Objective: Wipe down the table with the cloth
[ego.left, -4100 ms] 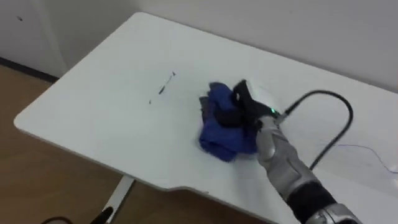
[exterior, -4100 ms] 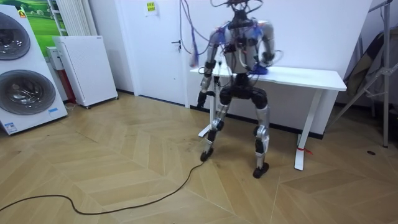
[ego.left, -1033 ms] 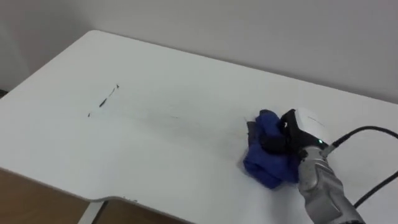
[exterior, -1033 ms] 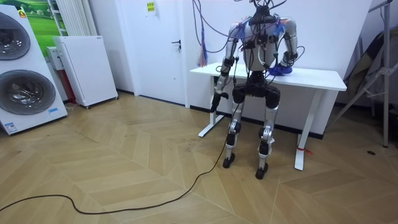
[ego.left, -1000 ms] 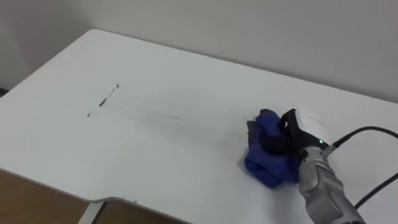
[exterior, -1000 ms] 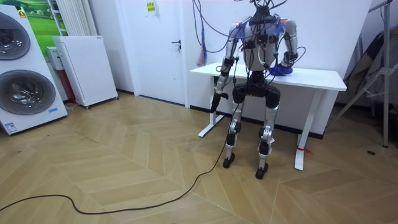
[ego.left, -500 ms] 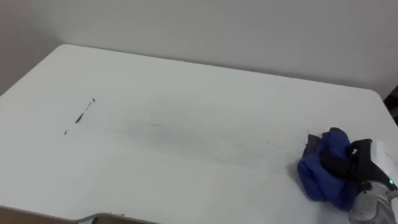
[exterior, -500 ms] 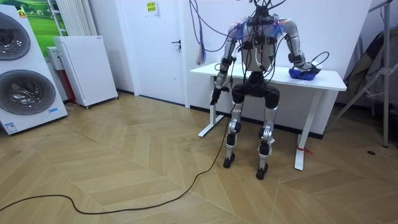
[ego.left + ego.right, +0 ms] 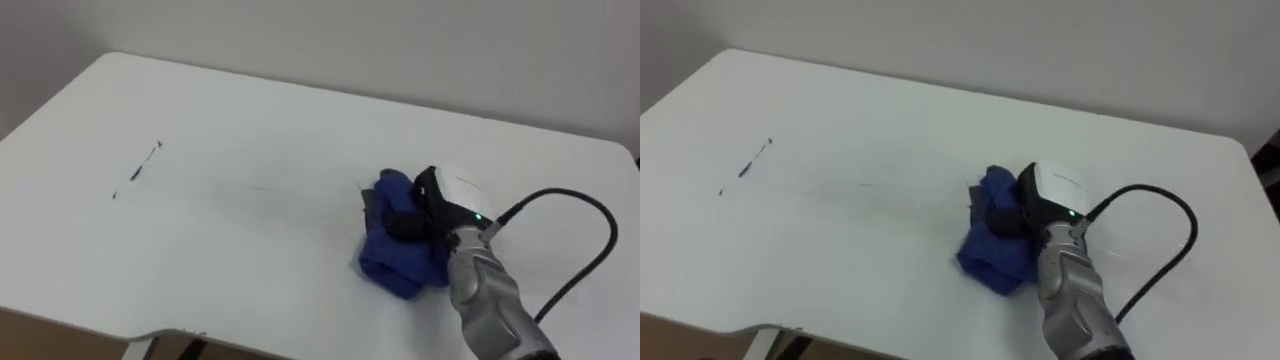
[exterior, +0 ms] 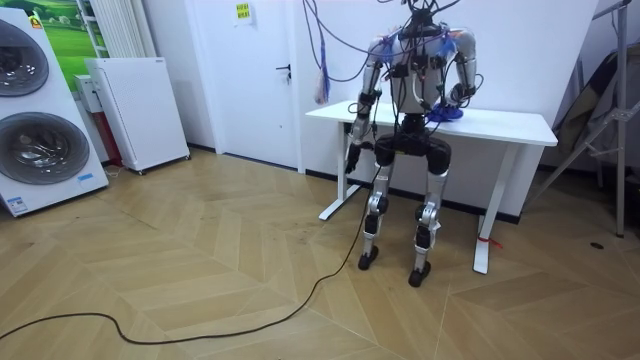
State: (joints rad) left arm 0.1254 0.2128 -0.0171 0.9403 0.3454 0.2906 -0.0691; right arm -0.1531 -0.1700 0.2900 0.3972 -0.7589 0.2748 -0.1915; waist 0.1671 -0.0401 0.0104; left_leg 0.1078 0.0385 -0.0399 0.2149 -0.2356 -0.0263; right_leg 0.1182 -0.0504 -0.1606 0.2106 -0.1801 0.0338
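Note:
A crumpled blue cloth [image 9: 392, 252] lies right of the middle of the white table [image 9: 250, 110]. My right hand [image 9: 432, 212] rests on top of it, its dark fingers curled into the folds. Short dark marks [image 9: 136, 171] sit on the table's left part, well apart from the cloth. A faint grey streak runs from near the marks toward the cloth. In the room view I stand upright at the table's long side, with the right hand [image 10: 452, 106] on the cloth [image 10: 446, 114]. My left hand [image 10: 351, 160] hangs beside the table edge.
The wall runs close behind the table's far edge. A black cable [image 9: 575, 250] loops over the table to the right of my arm. In the room view, a white cabinet [image 10: 140, 110], washing machines [image 10: 45, 150] and a floor cable [image 10: 200, 318] lie off to the left.
Half a second ago my right hand held the cloth out near the table's right end; it has since dragged it back left toward the middle. The eye views shifted too.

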